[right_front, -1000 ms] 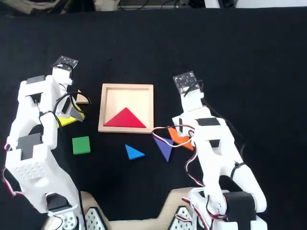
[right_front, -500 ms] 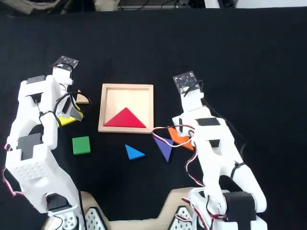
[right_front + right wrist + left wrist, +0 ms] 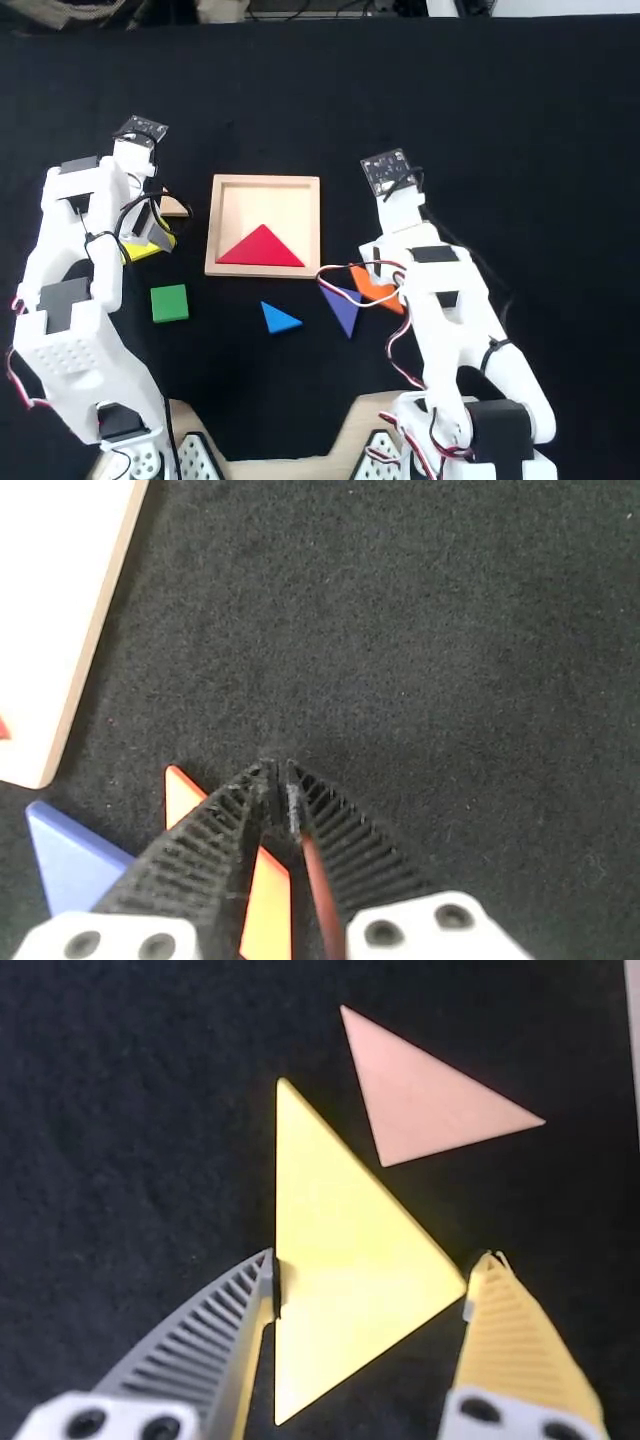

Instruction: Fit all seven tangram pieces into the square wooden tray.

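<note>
Nearest the arm bases, a green square and a small blue triangle lie flat on the black cloth, well apart from each other and short of the tray. To the right of the blue triangle is a purple triangle, one point aimed back toward the bases. An orange piece lies touching or just beside it and is partly hidden by the right arm, so its shape cannot be told.

The right gripper hangs over that orange piece with its two black fingers pressed together and nothing between them. In its wrist view the orange shows under the fingers, with a corner of the purple triangle beside it.

On the left, the left gripper is spread wide across the yellow triangle, which lies flat on the cloth. The grey finger touches one straight edge and the yellow finger meets the opposite corner, so the piece is pinched between them.

The square wooden tray sits between the two arms. It holds one piece, a large red triangle, whose long side lies along the tray's near wall and whose tip points to the middle.

Just beyond the yellow triangle, close but not touching, lies a pale pink triangle, beside the tray's left wall.
</note>
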